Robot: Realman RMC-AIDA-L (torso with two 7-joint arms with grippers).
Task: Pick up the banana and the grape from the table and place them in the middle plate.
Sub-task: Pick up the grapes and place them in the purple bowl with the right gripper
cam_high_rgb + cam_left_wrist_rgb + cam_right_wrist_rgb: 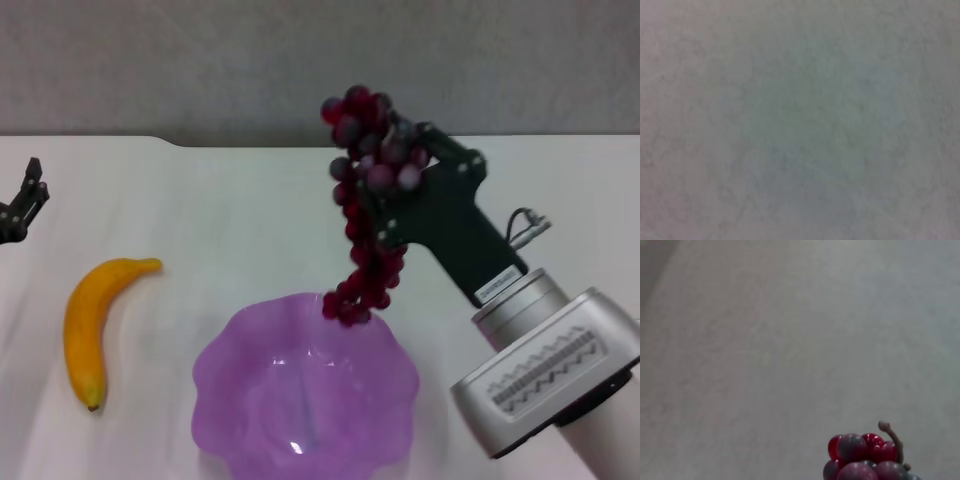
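Right fingers [385,195]: mine, closed on the grape [365,200], upper middle of the head frame.
Grape: hangs from my grip, lowest berries over the middle plate [230,370] far rim.
Banana [90,325]: lies on the worktop [230,220], lower left.
Left fingers [22,205]: parked at left edge, spread apart.

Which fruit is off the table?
The grape: it hangs from the right gripper above the plate. The banana lies on the table.

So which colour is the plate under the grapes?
Translucent purple; the middle plate shows best in the head view.
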